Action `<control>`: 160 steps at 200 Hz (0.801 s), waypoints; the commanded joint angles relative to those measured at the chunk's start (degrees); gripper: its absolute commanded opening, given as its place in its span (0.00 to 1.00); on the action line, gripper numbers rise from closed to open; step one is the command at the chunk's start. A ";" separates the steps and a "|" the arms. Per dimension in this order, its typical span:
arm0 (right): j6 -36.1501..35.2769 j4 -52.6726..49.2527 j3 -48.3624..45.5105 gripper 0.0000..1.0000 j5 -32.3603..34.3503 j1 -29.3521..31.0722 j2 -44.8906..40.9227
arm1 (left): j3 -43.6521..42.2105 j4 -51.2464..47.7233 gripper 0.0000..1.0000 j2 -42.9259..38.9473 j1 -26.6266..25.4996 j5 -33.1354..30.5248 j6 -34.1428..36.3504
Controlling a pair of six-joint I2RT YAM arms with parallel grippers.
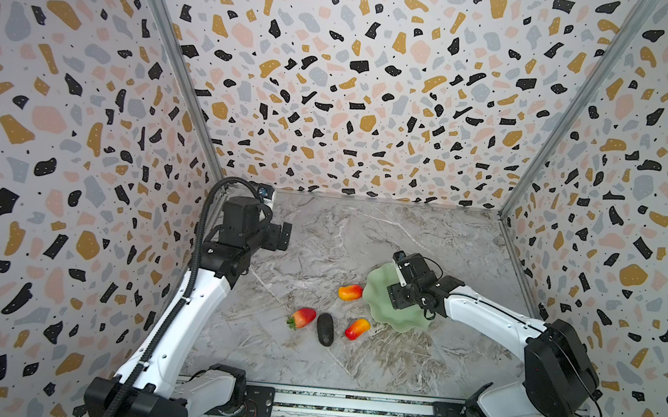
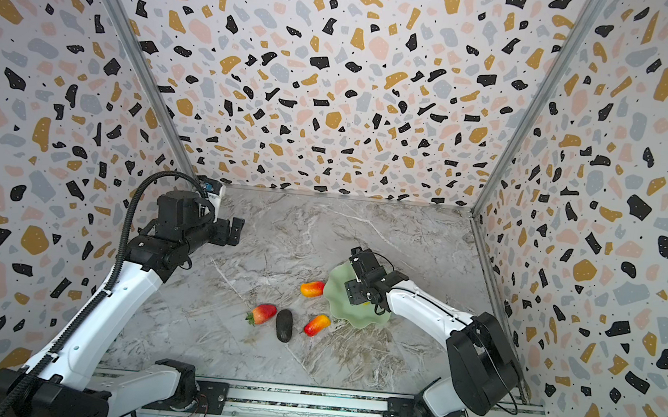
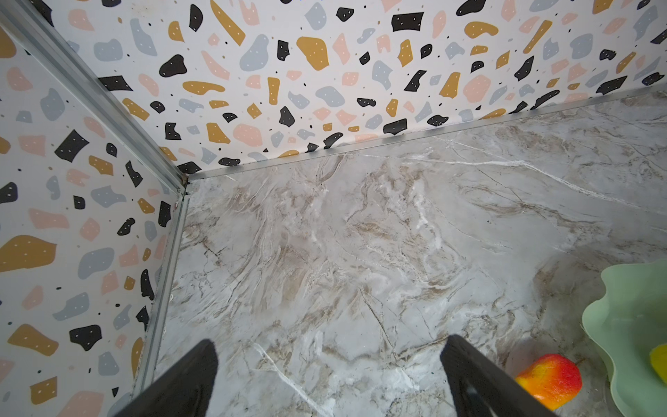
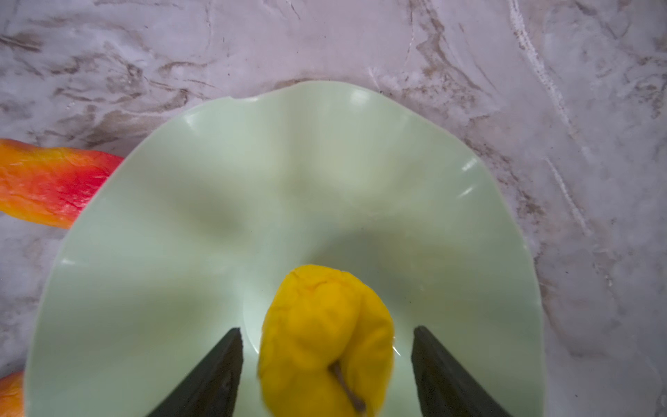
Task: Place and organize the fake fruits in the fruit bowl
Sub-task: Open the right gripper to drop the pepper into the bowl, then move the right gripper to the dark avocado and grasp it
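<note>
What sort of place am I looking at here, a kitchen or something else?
Probably a robot test booth, not a kitchen: patterned wall panels box in a marble-look tabletop, and the left arm and right arm are mounted on a metal rail.

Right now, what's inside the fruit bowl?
Only a bumpy yellow fruit shows, between the open right end effector's fingers. Its arm covers part of the bowl in both top views.

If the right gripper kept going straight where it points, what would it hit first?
Most likely the yellow fruit, lying in the mint-green fruit bowl between the open jaws of the right gripper. The jaws straddle it, so their tips might reach the bowl's floor instead; depth is unclear.
</note>
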 commanded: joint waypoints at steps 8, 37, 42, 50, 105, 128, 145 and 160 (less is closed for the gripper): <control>-2.64 -5.22 5.09 0.85 2.18 -0.14 -2.74 | -0.55 1.38 0.99 -0.40 -0.17 -0.29 0.88; -5.41 -7.18 8.86 0.97 -1.34 0.98 -3.95 | -0.72 1.47 1.00 -0.39 -0.17 -0.29 0.96; -6.42 -7.09 9.28 0.99 -3.12 1.86 -4.03 | -0.72 1.48 1.00 -0.39 -0.17 -0.29 1.10; -7.99 -7.18 10.33 0.99 -5.63 3.80 -3.86 | -0.86 1.56 1.00 -0.39 -0.17 -0.38 1.04; -6.08 -8.68 16.08 0.99 -9.26 20.34 5.31 | -1.35 2.01 0.99 0.34 -0.17 -0.82 1.08; -1.37 -5.14 15.69 1.00 -13.10 23.06 8.74 | -1.16 1.70 1.00 0.66 -0.17 -1.24 1.05; 1.06 -2.74 15.52 0.99 -14.06 24.78 11.48 | -1.33 1.91 1.00 0.75 -0.15 -1.51 1.07; 2.64 -1.15 16.01 0.98 -15.13 25.42 13.64 | -1.47 2.00 1.00 0.83 -0.17 -1.65 1.08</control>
